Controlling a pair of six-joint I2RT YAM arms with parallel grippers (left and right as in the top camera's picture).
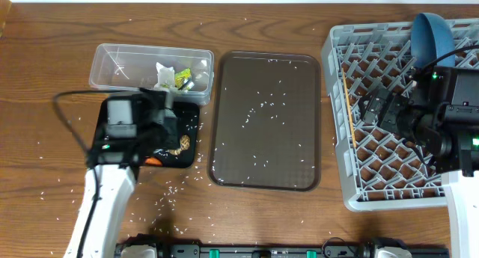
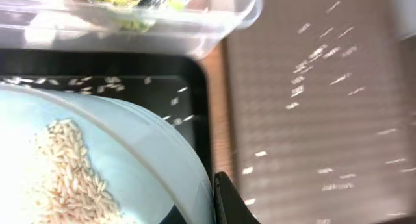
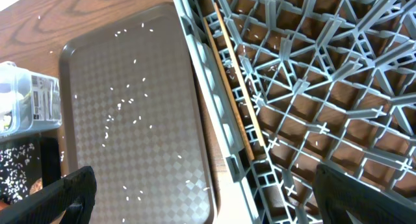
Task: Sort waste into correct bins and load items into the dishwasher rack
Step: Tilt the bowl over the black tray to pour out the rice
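- Left claw (image 1: pixel 166 122) seems clamped on the light-blue cup (image 2: pixel 149 159), which is tilted above the black tray (image 2: pixel 97 63). Right claw (image 3: pixel 211 201) gapes wide, empty, over the dishwasher rack (image 1: pixel 333 123), far right of that tray.
- Risk: rice grains (image 2: pixel 68 165) could pour past the tray's right edge, since the cup's lip hangs near it.
- Tabletop (image 1: pixel 45 78) around the tray is wood, rice-strewn. Clear tub (image 1: pixel 105 67) sits just behind, serving tray (image 1: pixel 262 86) just right.

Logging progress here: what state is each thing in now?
Clear tub: holds tissue and wrapper.
Black tray: rice grains on it.
Bowl: held by left gripper, rice grains inside.
Serving tray: rice grains scattered on it.
Blue plate-bowl: on edge in rack.
Right gripper: open, empty.
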